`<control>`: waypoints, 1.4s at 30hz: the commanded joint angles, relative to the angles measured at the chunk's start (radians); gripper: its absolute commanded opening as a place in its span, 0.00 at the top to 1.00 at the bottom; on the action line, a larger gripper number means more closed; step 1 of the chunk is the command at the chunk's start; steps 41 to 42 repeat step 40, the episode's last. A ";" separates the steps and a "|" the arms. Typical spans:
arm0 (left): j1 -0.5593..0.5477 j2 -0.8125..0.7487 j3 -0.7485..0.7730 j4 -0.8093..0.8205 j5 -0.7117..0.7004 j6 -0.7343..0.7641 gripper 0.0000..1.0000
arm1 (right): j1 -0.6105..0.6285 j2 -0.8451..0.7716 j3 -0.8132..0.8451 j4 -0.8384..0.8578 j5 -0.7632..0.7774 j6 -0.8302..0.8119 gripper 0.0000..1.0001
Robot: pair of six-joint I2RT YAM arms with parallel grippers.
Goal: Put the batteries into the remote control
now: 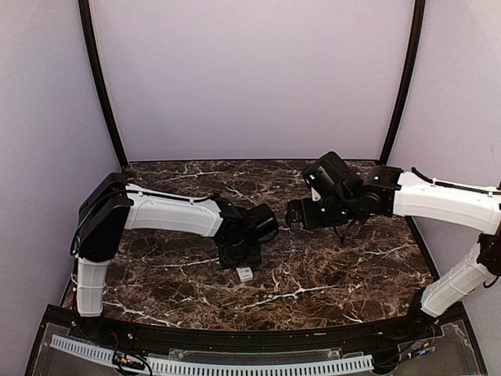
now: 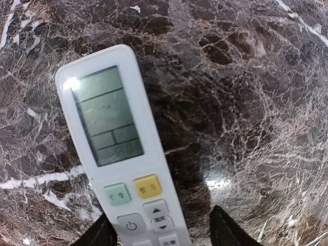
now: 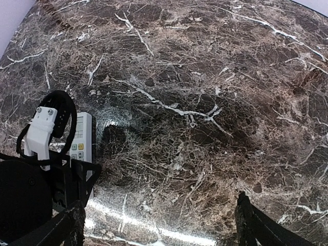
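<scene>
One pale lilac backdrop encloses a dark brown, white-veined marble table, which fills the lower half of the top view. The left arm, white with black joints, reaches from the left edge toward the centre. The right arm reaches in from the right edge, and the two black wrists sit near each other but apart at mid-frame. The left gripper points down at the table just below centre; the right gripper hangs to its upper right. The remote control lies flat on the table under the left gripper. From above only one white end shows, at the gripper's lower edge. The left wrist view best shows its face: it lies face up, running from upper left to bottom centre, with a grey display above a green button and a yellow button. There the left gripper's fingers straddle the button end with jaws parted; the finger at lower right stands clear of the casing, so nothing is clamped. The right wrist view shows the remote at the left edge, half hidden by the left gripper. Its own fingers are spread wide in the bottom corners, holding nothing.
</scene>
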 commanded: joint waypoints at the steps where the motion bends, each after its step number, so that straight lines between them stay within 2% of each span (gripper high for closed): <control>1: 0.009 0.023 0.003 -0.027 0.050 0.007 0.35 | -0.004 0.020 -0.011 0.010 -0.019 -0.006 0.01; 6: 0.011 0.018 0.016 -0.047 0.031 0.024 0.30 | -0.016 0.021 -0.015 0.019 -0.027 -0.016 0.01; 10: 0.011 -0.030 0.025 -0.083 -0.055 0.051 0.28 | -0.065 0.005 -0.034 0.051 -0.042 -0.043 0.01; 14: 0.011 -0.195 -0.013 -0.060 -0.199 0.166 0.24 | -0.149 -0.053 -0.079 0.139 -0.071 -0.125 0.01; 17: 0.029 -0.342 -0.108 0.086 -0.368 0.343 0.14 | -0.254 -0.136 -0.154 0.274 -0.091 -0.222 0.01; 18: 0.041 -0.419 -0.179 0.190 -0.388 0.380 0.12 | -0.285 -0.175 -0.193 0.329 -0.090 -0.260 0.01; 20: 0.112 -0.540 -0.308 0.347 -0.378 0.474 0.09 | -0.360 -0.261 -0.311 0.468 -0.102 -0.330 0.01; 22: 0.213 -0.650 -0.438 0.496 -0.328 0.557 0.03 | -0.470 -0.334 -0.415 0.591 -0.178 -0.365 0.01; 25: 0.357 -0.796 -0.638 0.729 -0.387 0.698 0.01 | -0.649 -0.405 -0.505 0.680 -0.299 -0.367 0.01; 26: 0.377 -0.864 -0.742 0.864 -0.468 0.723 0.01 | -0.700 -0.423 -0.526 0.697 -0.345 -0.366 0.01; 27: 0.414 -0.918 -0.844 0.931 -0.505 0.784 0.01 | -0.750 -0.432 -0.544 0.714 -0.378 -0.369 0.01; 28: 0.449 -0.937 -0.886 1.069 -0.561 0.817 0.01 | -0.788 -0.435 -0.559 0.729 -0.403 -0.377 0.01; 30: 0.517 -0.963 -0.982 1.204 -0.588 0.893 0.01 | -0.838 -0.427 -0.588 0.763 -0.404 -0.389 0.01; 34: 0.632 -0.938 -1.028 1.208 -0.586 0.884 0.01 | -0.854 -0.384 -0.609 0.789 -0.328 -0.341 0.01; 38: 0.650 -0.973 -1.105 1.369 -0.528 0.981 0.01 | -0.854 -0.349 -0.633 0.831 -0.368 -0.349 0.01; 42: 0.652 -0.993 -1.121 1.375 -0.529 0.980 0.01 | -0.854 -0.351 -0.639 0.835 -0.362 -0.337 0.01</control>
